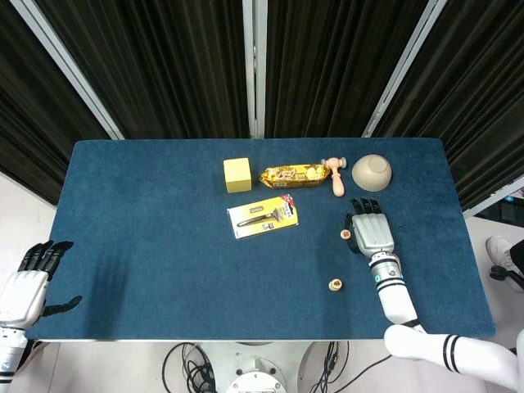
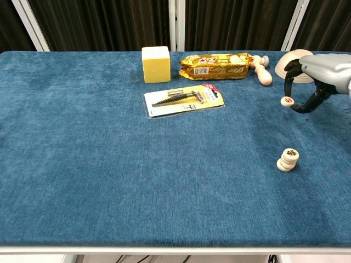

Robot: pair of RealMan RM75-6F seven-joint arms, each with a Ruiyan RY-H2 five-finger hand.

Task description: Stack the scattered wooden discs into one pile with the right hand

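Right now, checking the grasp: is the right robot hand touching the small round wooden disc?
Touching. The chest view shows the right robot hand pinching the small round wooden disc at its fingertips, lifted off the blue table.

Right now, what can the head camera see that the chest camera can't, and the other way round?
Only the head view shows the left hand, beside the table with its fingers apart.

Only the chest view shows that the pile of discs is several discs high.

Both show the right hand pinching a wooden disc, the yellow cube and the bowl.
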